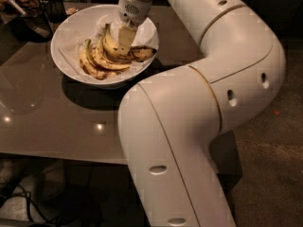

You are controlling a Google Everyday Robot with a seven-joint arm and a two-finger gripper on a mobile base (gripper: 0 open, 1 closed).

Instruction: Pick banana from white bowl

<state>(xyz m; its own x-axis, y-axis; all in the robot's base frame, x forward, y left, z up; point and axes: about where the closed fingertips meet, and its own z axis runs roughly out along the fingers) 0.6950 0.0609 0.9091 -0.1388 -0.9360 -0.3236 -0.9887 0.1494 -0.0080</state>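
Observation:
The banana (102,58), a bunch of yellow, brown-blotched curved fruits, lies in the white bowl (64,34) on the far left part of the brown table. The bowl is wide, shallow and lined with white paper. My gripper (125,38) reaches straight down from the white wrist (133,6) into the bowl. It is on the bunch's right part, near the dark-tipped end (144,52). The gripper hides part of the bunch.
A glossy brown table (57,122) carries the bowl. Dark wire-mesh containers (33,15) stand at the back left beside the bowl. My large white arm (199,103) fills the right and front of the view. Floor (279,141) lies to the right, cables at bottom left.

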